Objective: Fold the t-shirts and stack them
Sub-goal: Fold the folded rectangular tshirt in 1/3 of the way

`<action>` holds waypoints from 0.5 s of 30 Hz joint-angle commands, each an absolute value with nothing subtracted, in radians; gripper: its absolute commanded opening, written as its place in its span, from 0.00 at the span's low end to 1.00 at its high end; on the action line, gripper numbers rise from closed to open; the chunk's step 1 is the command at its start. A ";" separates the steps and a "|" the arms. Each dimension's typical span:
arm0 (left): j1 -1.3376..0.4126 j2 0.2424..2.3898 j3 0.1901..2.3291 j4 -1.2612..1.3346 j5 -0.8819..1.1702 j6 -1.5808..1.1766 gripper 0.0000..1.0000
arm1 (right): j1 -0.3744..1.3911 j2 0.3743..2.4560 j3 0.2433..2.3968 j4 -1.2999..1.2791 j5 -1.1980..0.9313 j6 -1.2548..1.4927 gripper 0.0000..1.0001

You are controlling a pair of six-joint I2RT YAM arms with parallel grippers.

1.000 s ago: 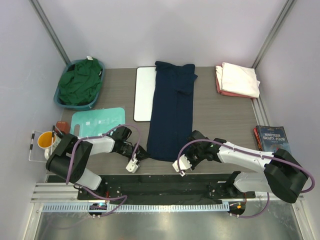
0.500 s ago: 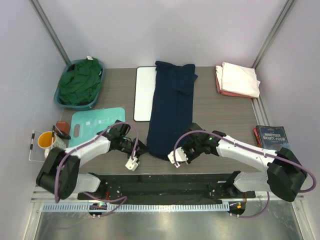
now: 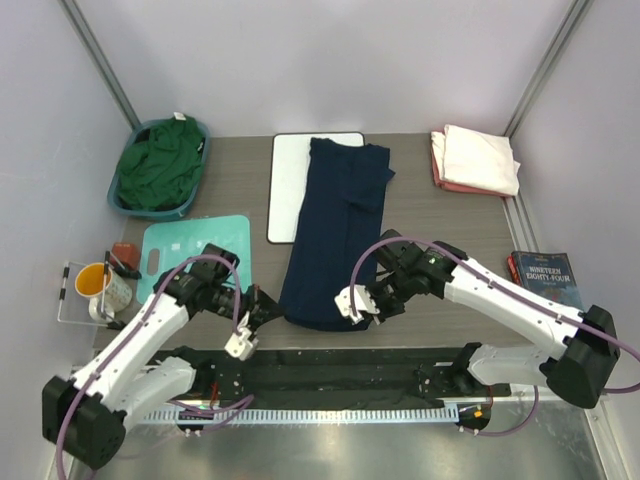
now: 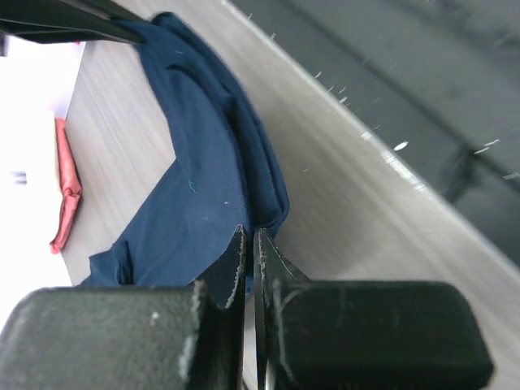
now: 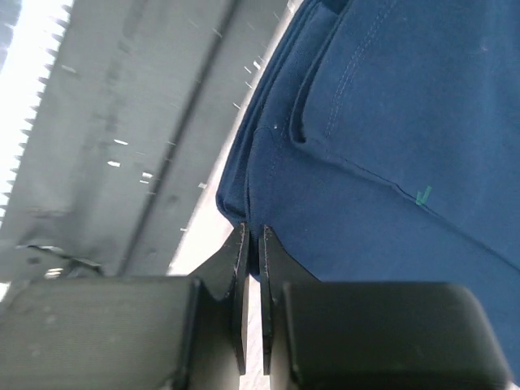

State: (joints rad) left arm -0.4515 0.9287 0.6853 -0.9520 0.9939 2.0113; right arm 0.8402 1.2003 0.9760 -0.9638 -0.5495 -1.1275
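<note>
L arm (image 3: 140,345), R arm (image 3: 500,300): jaws shut.

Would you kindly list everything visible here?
navy shirt: 1, dark blue, centre
basket: 1, teal, far left
green shirt: 1, green, in basket
cream shirt: 1, cream, far right
pink shirt: 1, salmon, under cream shirt
board: 1, white, partly under navy shirt
mat: 1, teal, near left
book: 1, dark, right edge
cup: 1, orange, left edge
left gripper: 1, black, shut on navy shirt
right gripper: 1, black, shut on navy shirt
</note>
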 commanded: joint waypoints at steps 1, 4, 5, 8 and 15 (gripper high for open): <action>-0.457 0.812 0.718 -1.193 1.077 2.042 0.00 | 0.859 1.154 1.087 -1.133 -0.679 -1.080 0.01; -0.457 0.740 0.735 -1.300 1.104 2.032 0.00 | 0.859 1.144 1.140 -1.207 -0.710 -1.083 0.01; -0.457 0.723 0.742 -1.331 1.123 2.045 0.00 | 0.859 1.143 1.158 -1.222 -0.728 -1.088 0.01; -0.457 0.663 0.735 -1.362 1.132 2.036 0.00 | 0.861 1.134 1.173 -1.253 -0.749 -1.092 0.01; -0.457 0.692 0.680 -0.863 1.124 1.795 0.00 | 0.862 1.141 1.117 -1.100 -0.649 -1.089 0.01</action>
